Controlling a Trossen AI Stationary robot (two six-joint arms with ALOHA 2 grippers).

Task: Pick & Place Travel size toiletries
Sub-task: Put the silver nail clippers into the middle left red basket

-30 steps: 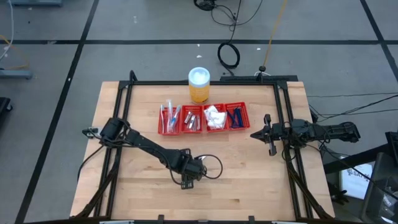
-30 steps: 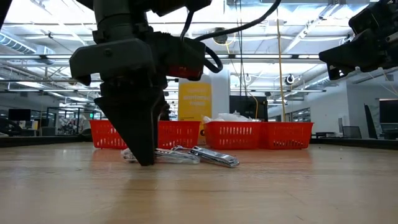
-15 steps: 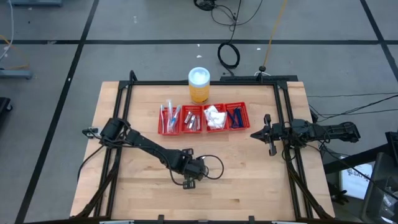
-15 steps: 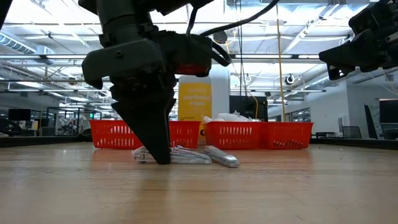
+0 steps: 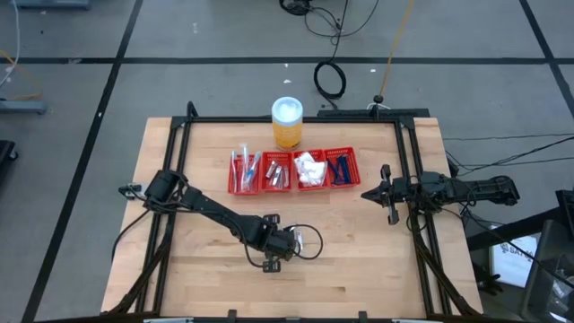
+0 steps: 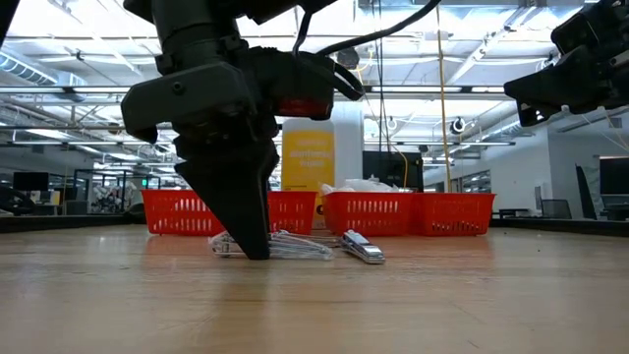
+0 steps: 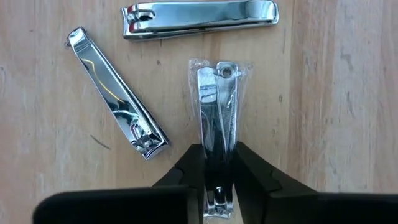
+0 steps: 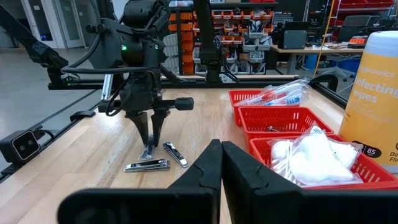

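The left gripper point(image 7: 219, 177) is down on the bench point(image 5: 359, 260), in front of the red tray point(image 5: 293, 170), its 2 fingers point(image 7: 189, 168) pinching the near end of a silver nail clipper in clear wrap point(image 7: 217, 112) that lies flat on the wood. 2 bare nail clippers point(image 7: 116, 93) lie just beside it, 1 slanted and the other point(image 7: 199, 18) lying crosswise past the wrapped one's tip. The right gripper point(image 5: 387, 205) hangs above the bench's right side, well apart from the tray, its fingers pressed together on nothing.
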